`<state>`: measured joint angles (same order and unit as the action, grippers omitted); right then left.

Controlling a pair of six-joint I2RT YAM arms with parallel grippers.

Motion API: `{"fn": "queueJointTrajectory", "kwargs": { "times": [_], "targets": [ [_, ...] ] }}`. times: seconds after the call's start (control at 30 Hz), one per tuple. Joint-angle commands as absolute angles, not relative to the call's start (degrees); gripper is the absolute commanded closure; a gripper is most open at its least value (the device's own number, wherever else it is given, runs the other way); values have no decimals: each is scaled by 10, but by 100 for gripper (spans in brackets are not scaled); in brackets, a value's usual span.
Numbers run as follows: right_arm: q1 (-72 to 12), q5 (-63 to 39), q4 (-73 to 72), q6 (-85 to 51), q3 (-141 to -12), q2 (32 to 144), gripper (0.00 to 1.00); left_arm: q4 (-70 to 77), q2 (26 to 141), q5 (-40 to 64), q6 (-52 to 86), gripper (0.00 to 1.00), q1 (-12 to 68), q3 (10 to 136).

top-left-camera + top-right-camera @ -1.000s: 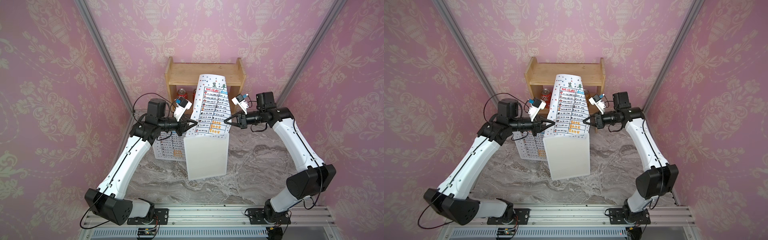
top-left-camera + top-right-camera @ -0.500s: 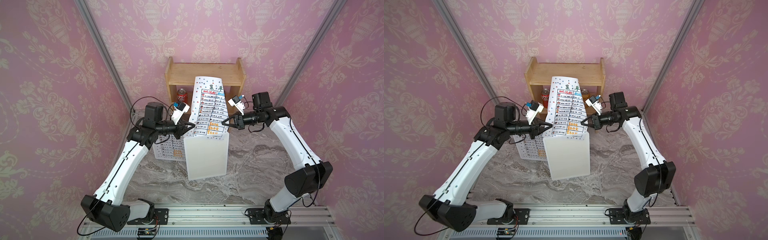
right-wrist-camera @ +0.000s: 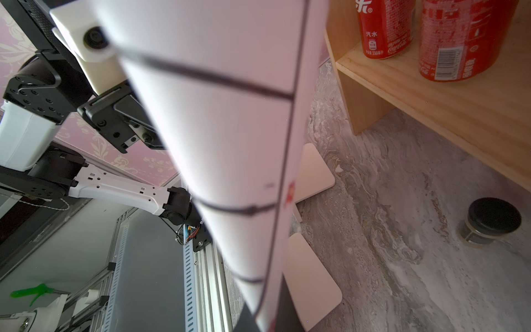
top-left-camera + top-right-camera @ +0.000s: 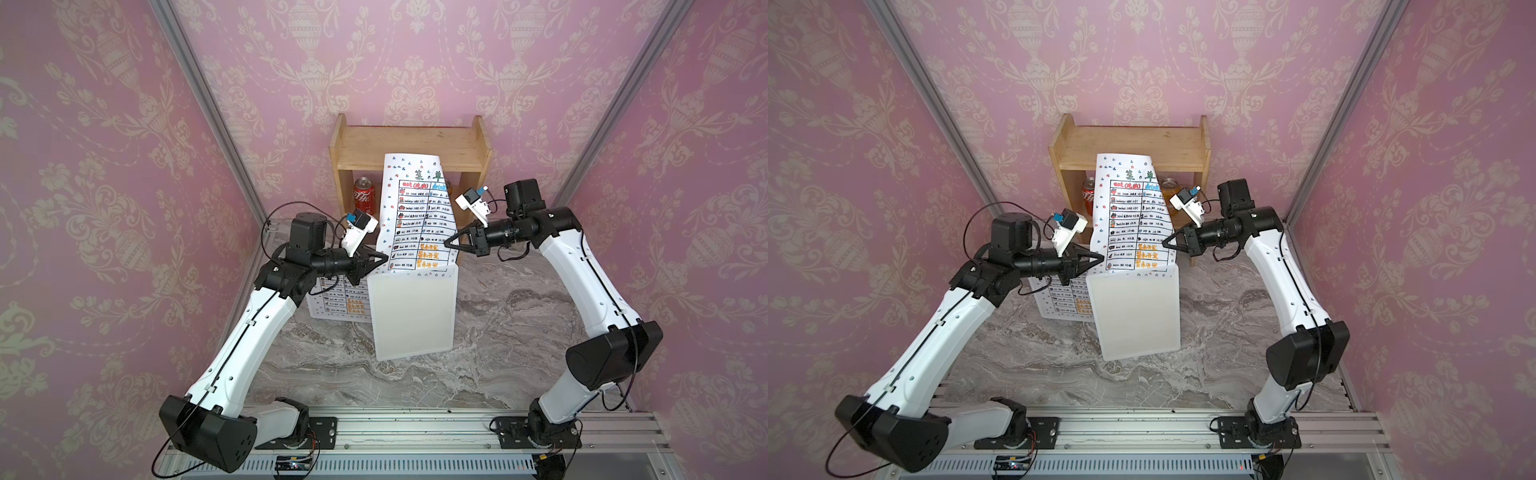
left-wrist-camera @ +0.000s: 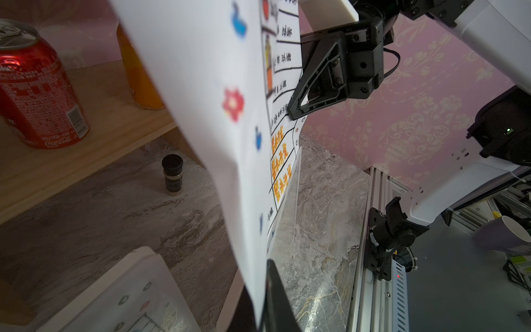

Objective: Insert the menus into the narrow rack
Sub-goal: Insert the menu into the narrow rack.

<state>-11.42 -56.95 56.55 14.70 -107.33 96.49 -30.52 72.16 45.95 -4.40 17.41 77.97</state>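
White paper is what both arms have hold of. The held menu (image 4: 415,216) stands near upright over the ctr of the marble table (image 4: 519,324). Its printed side faces 6 o'clock and its top leans toward the wooden shelf (image 4: 409,145) at 12 o'clock.

The left gripper (image 4: 384,259) is pinched tight on the sheet's 9 o'clock edge, low down. The right gripper (image 4: 449,243) is clamped on the 3 o'clock edge, a bit higher. Both wrist cams show the paper caught btwn black fingers w/ no gap.

The btm edge of the held menu meets the top rim of the white rack (image 4: 411,316), which stands directly at 6 o'clock of the sheet. Can't tell if that edge has entered the slot.

The second menu (image 4: 338,303) stands upright in its own holder on the table at approx 9 o'clock of the rack, just beside it. It is partly hidden under the left arm.

On the shelf's lower board a red cola can (image 4: 364,195) shows at 9 o'clock of the sheet's upper half. An orange can (image 4: 1169,189) peeks out at 3 o'clock. A small black-lidded jar (image 5: 172,175) sits on the table under the shelf, seen only by the wrist cams.
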Motion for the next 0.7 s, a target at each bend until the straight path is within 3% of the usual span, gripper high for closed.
{"fn": "queueJointTrajectory", "kwargs": {
  "times": [0.0,0.67],
  "targets": [
    [-117,-553,578,160,-1095,975,92,-296,704,451,-28,92,171,762],
    [-134,-512,592,171,-1111,985,92,-271,683,425,-19,90,171,717]
  ]
}}
